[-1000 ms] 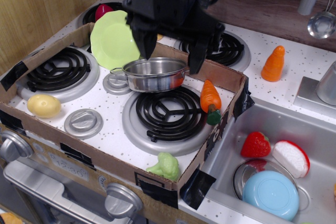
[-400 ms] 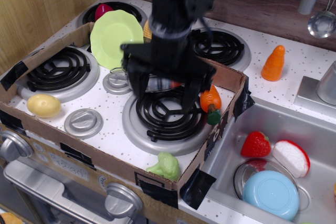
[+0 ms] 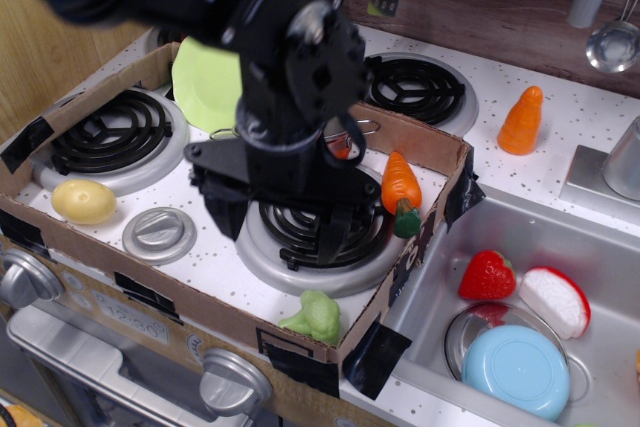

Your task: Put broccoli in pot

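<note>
The task is judged to be at an early stage: nothing has been lifted yet. The broccoli point(image 3: 315, 316) is seen low in the frame, a little left of centre, resting on the speckled counter point(image 3: 200, 209) just inside the front wall of the cardboard box point(image 3: 432, 150), close to the box's near right corner. It lies just in front of the large front burner point(image 3: 315, 237) and is untouched.

The hand point(image 3: 285, 229) is found in the middle of the frame, above that front burner, with its two dark fingers point(image 3: 225, 215) spread apart and pointing downward; nothing is held between them. It hangs above and behind the broccoli, near it but not over it.

The pot point(image 3: 352, 132) is almost wholly hidden behind the arm; only a wire loop handle and a sliver of shiny rim are visible, just above centre, near the back wall of the box. Whether anything lies in it cannot be told.

A toy carrot point(image 3: 400, 187) lies to the right of the burner, with a second carrot point(image 3: 522, 121) standing outside the box at right. A pale-green plate point(image 3: 207, 85) leans at upper left and a potato point(image 3: 84, 201) sits at far left.

What is left, as judged here: the hand is to be brought down to the broccoli, closed on it, and the broccoli is to be carried back to the pot and released.
</note>
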